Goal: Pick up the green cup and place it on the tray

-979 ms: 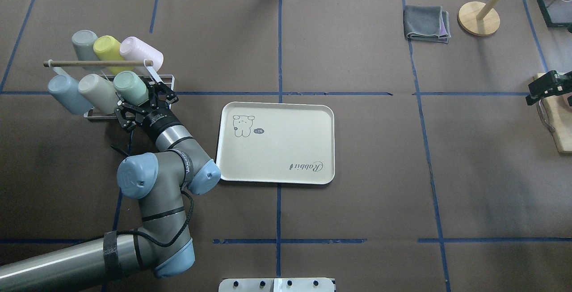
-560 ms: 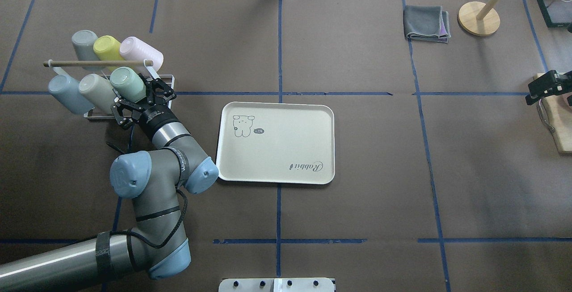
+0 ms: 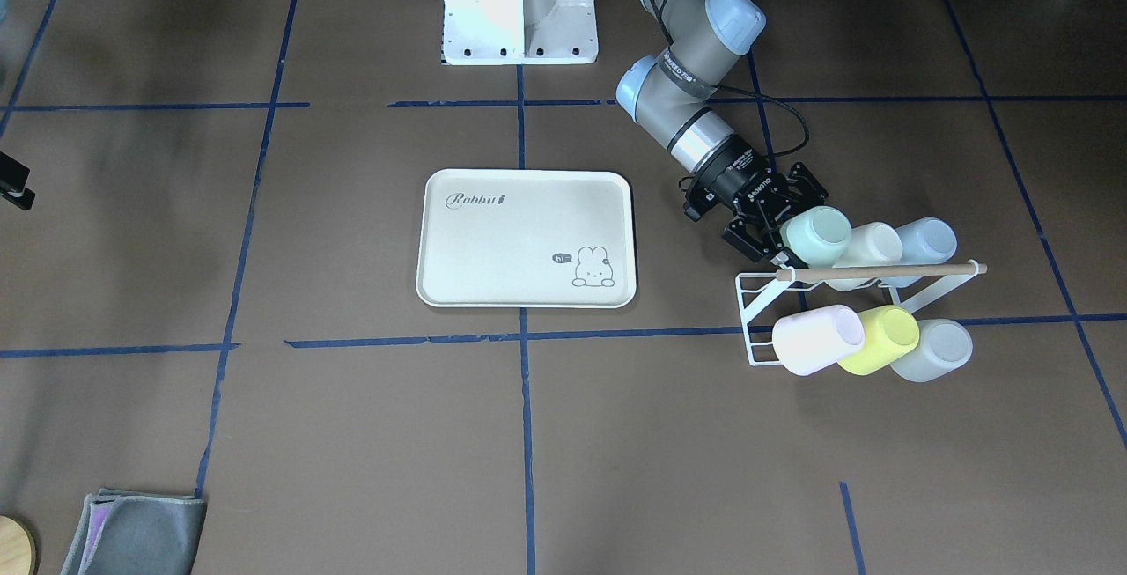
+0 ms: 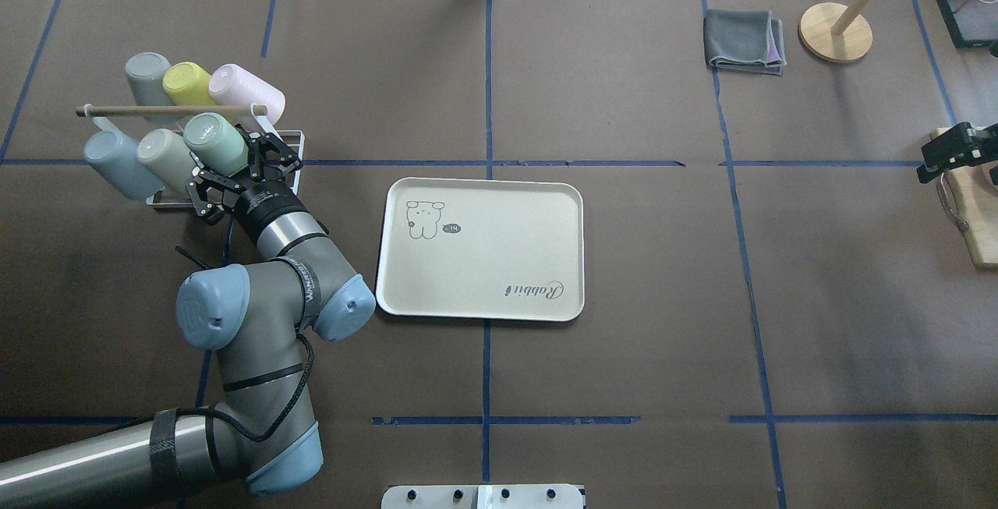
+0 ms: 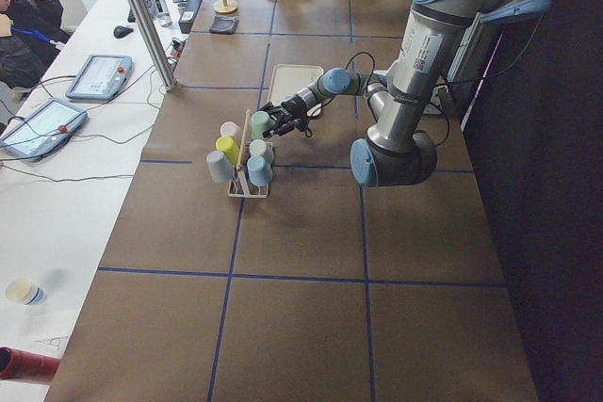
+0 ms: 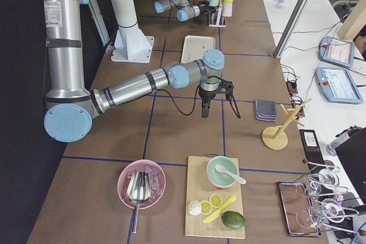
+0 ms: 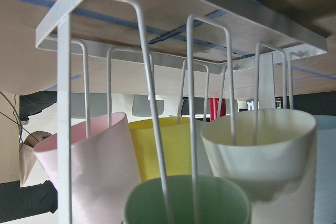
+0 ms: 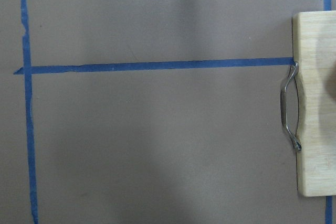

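Above table [image 4: 624,353], green cup [image 4: 217,143] tilted base-up

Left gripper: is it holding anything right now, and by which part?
Yes. The left gripper clasps the green cup by its side wall near the open end, with a wire peg of the rack inside the cup.

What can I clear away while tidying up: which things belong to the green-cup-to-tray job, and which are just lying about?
In the job:
green cup, held by the left gripper at the rack
tray

Lying about:
pink cup, yellow cup, grey cup, cream cup and blue cup on the rack
folded grey cloth
wooden stand
cutting board
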